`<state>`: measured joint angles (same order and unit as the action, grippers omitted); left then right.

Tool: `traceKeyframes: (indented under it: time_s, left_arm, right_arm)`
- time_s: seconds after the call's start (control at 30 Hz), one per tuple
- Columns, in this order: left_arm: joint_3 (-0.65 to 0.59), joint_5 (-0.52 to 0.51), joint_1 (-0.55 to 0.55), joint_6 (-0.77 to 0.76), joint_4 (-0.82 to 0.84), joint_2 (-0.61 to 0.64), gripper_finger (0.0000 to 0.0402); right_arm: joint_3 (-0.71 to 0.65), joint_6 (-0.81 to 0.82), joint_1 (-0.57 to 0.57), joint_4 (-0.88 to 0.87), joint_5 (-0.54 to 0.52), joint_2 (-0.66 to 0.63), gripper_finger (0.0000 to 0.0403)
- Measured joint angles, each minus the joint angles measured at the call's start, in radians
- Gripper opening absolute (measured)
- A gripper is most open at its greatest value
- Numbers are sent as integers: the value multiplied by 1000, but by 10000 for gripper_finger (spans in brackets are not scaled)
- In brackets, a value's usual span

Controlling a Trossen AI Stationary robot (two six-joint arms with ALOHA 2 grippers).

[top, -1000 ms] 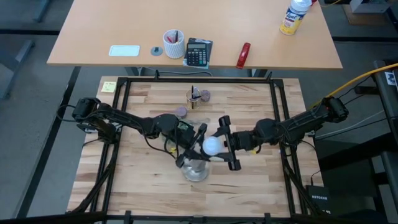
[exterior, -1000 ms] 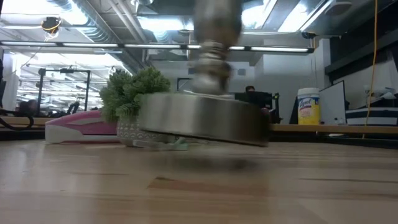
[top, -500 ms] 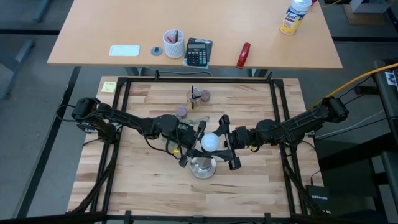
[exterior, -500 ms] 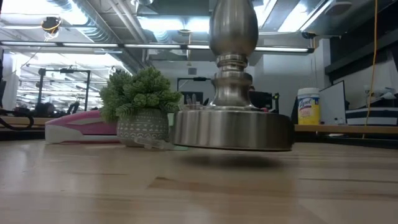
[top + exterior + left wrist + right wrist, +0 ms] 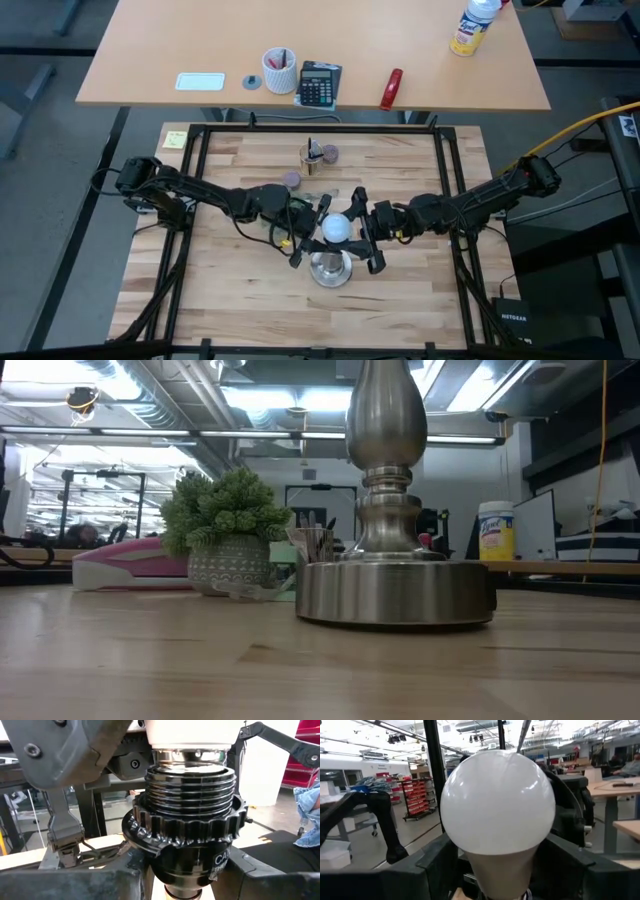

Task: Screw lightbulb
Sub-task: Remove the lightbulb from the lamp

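The bulb (image 5: 337, 229) sits atop the stand (image 5: 330, 268) near the table's (image 5: 230, 285) middle, its silvery base entering the black socket (image 5: 192, 827); in the left wrist view a band of metal shows above the socket rim, so I judge the threading is under way but not finished. The left gripper (image 5: 306, 231) comes in from the left and clamps the socket itself, its fingers pressed to either side of the lower body, bracing it. The right gripper (image 5: 366, 229) reaches in from the right with its jaws spread around the globe; in the right wrist view the dark fingers (image 5: 435, 865) flank the bulb closely, but I cannot tell whether they press on it or stand just clear. In the low view the stand's round foot rests flat on the wood. The next move, as I judge it, calls for a firm hold on the globe and a turn about the socket's axis while the left keeps the stand from spinning or tipping. On the desk (image 5: 150, 80) behind the table, a white cup (image 5: 279, 70) holds pens. Behind the stand, a small patterned pot (image 5: 230, 565) holds a green plant (image 5: 215, 508).
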<state>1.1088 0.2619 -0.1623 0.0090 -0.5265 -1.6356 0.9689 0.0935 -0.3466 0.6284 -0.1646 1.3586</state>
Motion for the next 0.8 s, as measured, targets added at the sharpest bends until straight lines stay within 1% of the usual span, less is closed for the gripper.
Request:
traceKeyframes:
  time_s: [0.1,0.33,0.5,0.7,0.8]
  left_arm:
    - [0,-2,4,0,0,0,128]
    - [0,-3,9,-1,14,0,128]
    - [0,-4,9,8,18,0,128]
    - [0,-8,5,4,20,0,128]
    - [0,-10,4,8,20,0,128]
  right_arm:
    - [3,37,0,-11,0,3,246]
    - [4,37,0,-22,7,9,246]
    - [5,36,0,-68,11,11,246]
    - [4,28,0,-34,1,12,246]
    - [4,-10,0,-33,13,12,246]
